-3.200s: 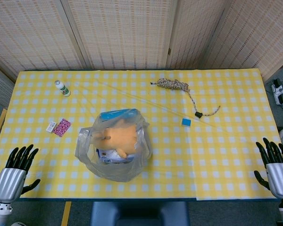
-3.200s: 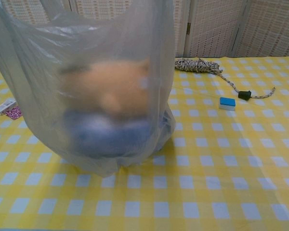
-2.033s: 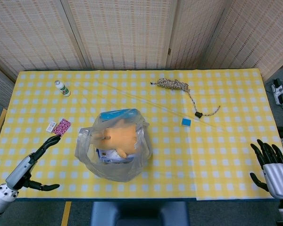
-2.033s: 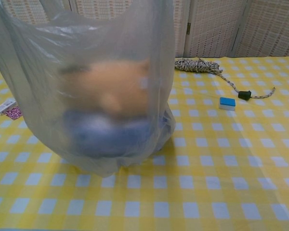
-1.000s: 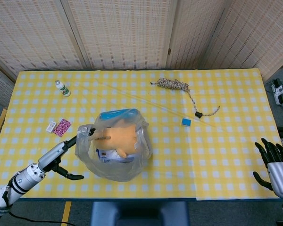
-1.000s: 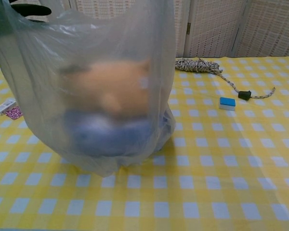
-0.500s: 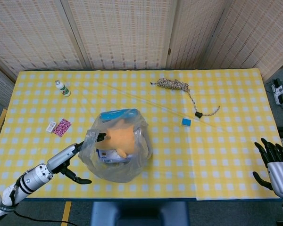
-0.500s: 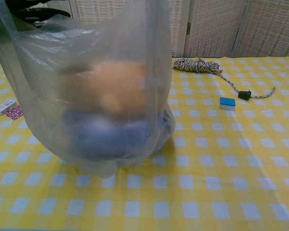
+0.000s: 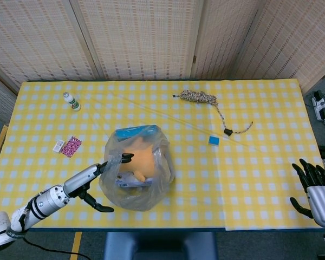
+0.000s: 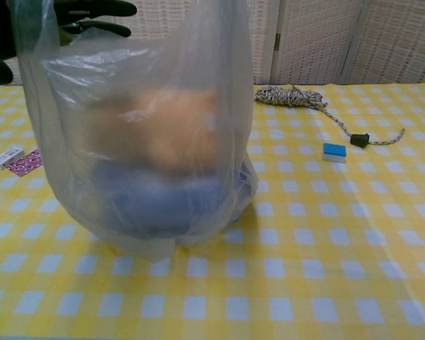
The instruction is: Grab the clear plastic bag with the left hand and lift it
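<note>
The clear plastic bag (image 9: 146,189) stands near the table's front edge, holding an orange soft thing (image 9: 142,160) and blue items. In the chest view the bag (image 10: 149,142) fills the left half. My left hand (image 9: 92,177) reaches in from the front left. Its fingers (image 9: 124,157) stretch over the bag's left rim into the mouth, and the thumb hangs apart below, outside the plastic. From the chest, those fingers (image 10: 92,15) show dark at the bag's top left. My right hand (image 9: 316,187) is at the front right corner, fingers spread, holding nothing.
A white bottle (image 9: 71,101) stands at the back left. A pink packet (image 9: 71,146) and a small white one (image 9: 58,145) lie left of the bag. A coiled rope (image 9: 200,97) with a black plug and a blue block (image 9: 213,140) lie to the right.
My left arm has swung from the front left corner to the bag, and its fingers now cross the rim. The bag's left side is pushed rightwards. The right hand has barely shifted.
</note>
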Controlling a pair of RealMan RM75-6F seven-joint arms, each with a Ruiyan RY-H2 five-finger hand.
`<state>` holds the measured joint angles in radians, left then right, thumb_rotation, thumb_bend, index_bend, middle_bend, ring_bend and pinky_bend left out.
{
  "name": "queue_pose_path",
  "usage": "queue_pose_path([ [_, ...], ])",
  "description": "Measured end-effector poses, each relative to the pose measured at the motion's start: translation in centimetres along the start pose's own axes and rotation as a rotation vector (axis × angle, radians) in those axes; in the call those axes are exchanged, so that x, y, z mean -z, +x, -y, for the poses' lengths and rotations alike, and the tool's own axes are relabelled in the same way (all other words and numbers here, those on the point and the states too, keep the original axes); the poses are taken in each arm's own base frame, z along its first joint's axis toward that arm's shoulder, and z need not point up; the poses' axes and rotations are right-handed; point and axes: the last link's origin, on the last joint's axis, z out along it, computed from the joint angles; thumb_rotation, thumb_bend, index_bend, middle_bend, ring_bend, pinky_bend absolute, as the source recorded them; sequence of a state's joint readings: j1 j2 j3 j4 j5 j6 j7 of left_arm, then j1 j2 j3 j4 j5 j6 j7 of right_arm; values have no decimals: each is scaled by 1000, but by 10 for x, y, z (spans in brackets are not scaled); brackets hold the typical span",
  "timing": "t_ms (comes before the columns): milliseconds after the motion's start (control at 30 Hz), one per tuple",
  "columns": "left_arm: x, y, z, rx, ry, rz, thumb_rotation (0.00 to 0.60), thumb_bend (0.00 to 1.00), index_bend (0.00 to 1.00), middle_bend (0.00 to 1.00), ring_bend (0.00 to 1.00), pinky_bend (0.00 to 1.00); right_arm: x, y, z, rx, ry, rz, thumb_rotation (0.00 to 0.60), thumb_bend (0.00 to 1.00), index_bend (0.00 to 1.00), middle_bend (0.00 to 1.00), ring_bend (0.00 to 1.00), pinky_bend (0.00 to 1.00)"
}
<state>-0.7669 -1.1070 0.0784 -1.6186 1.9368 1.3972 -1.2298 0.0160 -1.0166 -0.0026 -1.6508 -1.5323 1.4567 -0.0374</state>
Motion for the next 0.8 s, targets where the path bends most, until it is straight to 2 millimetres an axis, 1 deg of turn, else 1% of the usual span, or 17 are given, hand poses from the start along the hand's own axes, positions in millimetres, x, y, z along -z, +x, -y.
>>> queue_pose_path([
  [200, -12, -1, -3, 13, -10, 23, 600, 58, 55, 57, 13, 82, 1, 1, 0, -3, 5, -2, 600, 327, 0, 0, 0, 0],
  [400, -25, 0, 0, 5, 32, 44, 600, 58, 56, 91, 41, 110, 0, -1, 0, -2, 3, 3, 600, 328, 0, 0, 0, 0],
  [800, -49, 2, -2, 97, 49, 114, 600, 59, 51, 96, 49, 119, 0, -1, 0, -2, -2, 1, 600, 328, 0, 0, 0, 0],
])
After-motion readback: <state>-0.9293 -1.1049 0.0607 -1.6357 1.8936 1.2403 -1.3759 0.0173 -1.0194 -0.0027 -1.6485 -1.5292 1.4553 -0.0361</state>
